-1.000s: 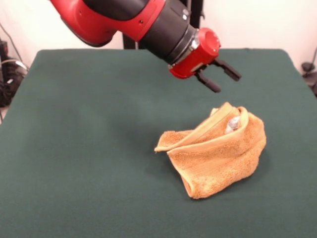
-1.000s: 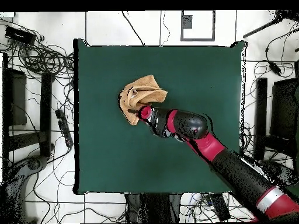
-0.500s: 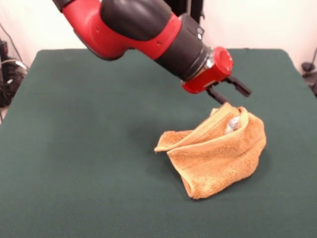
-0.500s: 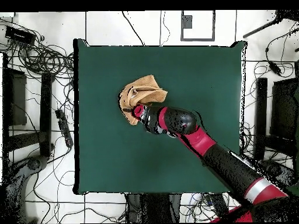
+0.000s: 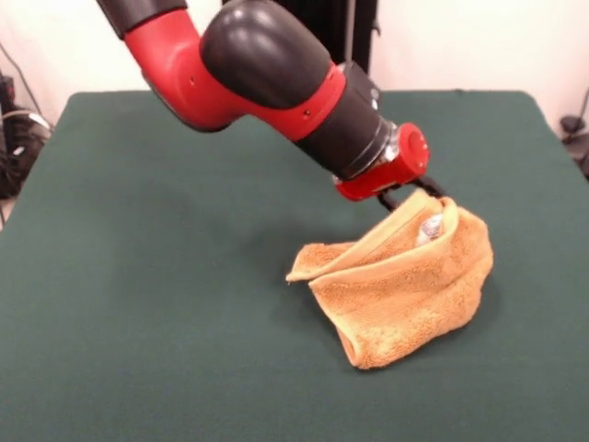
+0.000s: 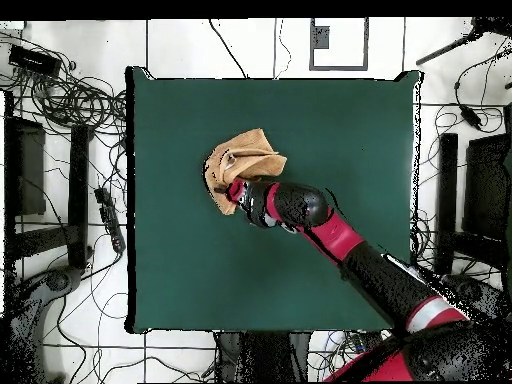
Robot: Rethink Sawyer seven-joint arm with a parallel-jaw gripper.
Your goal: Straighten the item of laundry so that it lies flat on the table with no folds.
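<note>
Arm dropped lower since a second ago; claw (image 5: 411,195) now at the towel's (image 5: 405,285) top fold, fingers hidden, can't tell if wide or narrow. Towel still bunched, right of centre on the table (image 5: 147,276) in front view. Grasp likely next, nothing flattened yet.

Tangled black cables (image 6: 70,100) lie on the tiled floor (image 6: 260,45) beside the table. Dark equipment racks (image 6: 25,170) stand on either side.
</note>
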